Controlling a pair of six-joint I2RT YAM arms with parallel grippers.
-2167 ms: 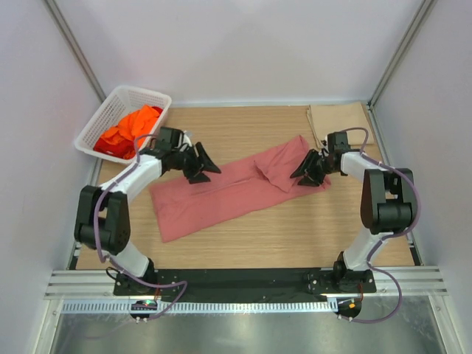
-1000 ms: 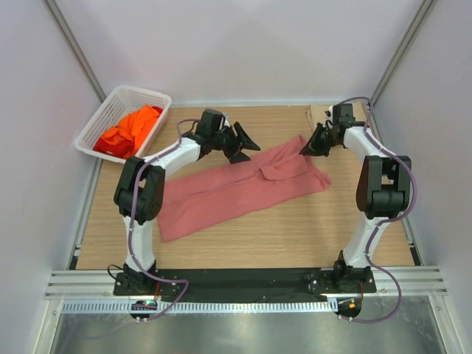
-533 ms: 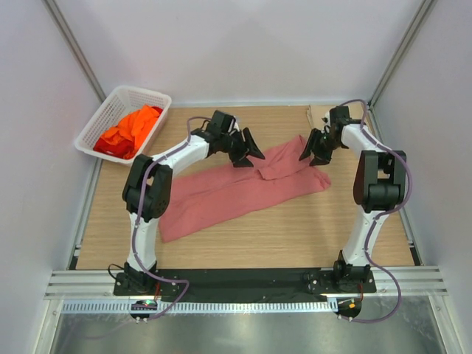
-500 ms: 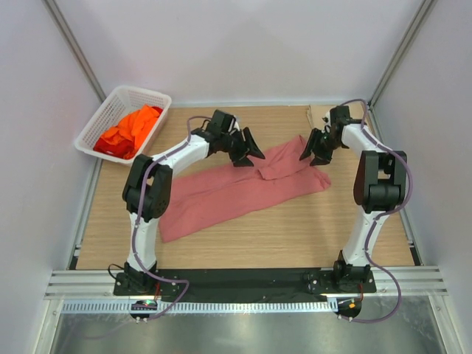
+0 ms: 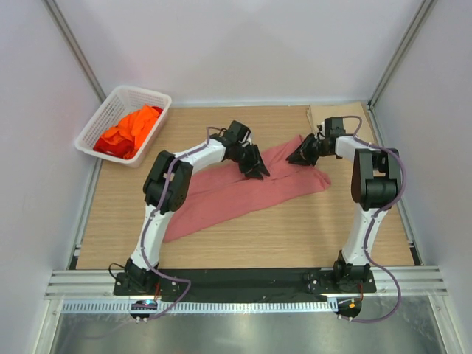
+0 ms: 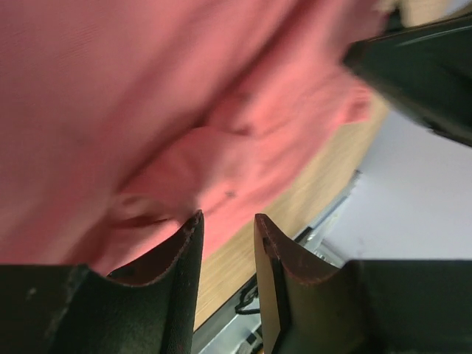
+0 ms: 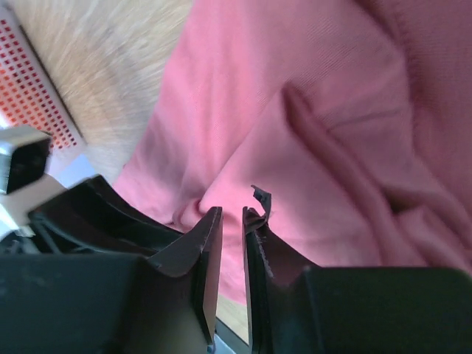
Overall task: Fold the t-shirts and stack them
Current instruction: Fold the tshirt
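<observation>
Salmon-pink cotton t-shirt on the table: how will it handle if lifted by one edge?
Likely floppy: the salmon-pink cotton t-shirt lies flat in soft folds, so it should drape and sag from a pinch. On the smooth wooden table a push would likely bunch it rather than slide it whole.

left wrist | dusty salmon-pink cotton t-shirt (image 6: 110, 88) rumpled, lying just beyond the fingertips | left gripper (image 6: 227, 218): dark fingers parted by a narrow gap, nothing between them, one tip at a raised fold | pale wooden table (image 6: 324, 177) bare right of the cloth | black angular part (image 6: 420, 74) far right, blurred
</observation>
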